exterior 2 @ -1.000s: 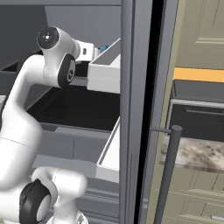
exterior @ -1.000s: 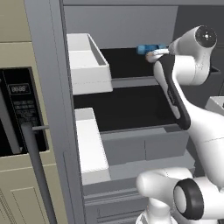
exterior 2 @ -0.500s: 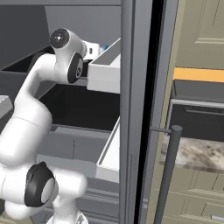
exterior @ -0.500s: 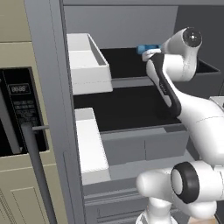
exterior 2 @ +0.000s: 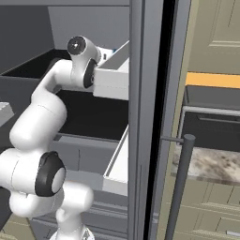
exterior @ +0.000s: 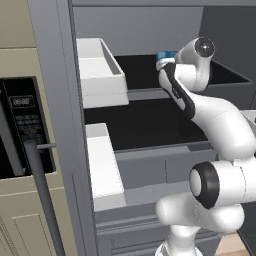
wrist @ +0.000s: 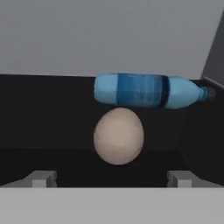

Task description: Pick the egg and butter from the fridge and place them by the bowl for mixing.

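In the hand view the tan egg (wrist: 118, 136) lies on the fridge's dark upper shelf, straight ahead of my gripper (wrist: 111, 179). The gripper is open, its fingertips (wrist: 41, 178) standing wide to either side of the egg and short of it, holding nothing. A blue plastic bottle (wrist: 146, 91) lies on its side just behind the egg. From the left base view the arm reaches into the open grey fridge (exterior: 55, 60) at upper-shelf height, beside the bottle's blue end (exterior: 165, 54). The butter and the bowl are out of view.
White bins (exterior: 100, 75) (exterior: 102, 160) hang at the left of the shelves. A dark tray wall (exterior: 225, 80) bounds the upper shelf on the right. The fridge's grey bar handle (exterior 2: 180, 187) and beige cupboards (exterior 2: 215, 28) stand to the left.
The arm has swung left and reached deeper over the upper shelf toward the bottle. The jaws have stayed wide.
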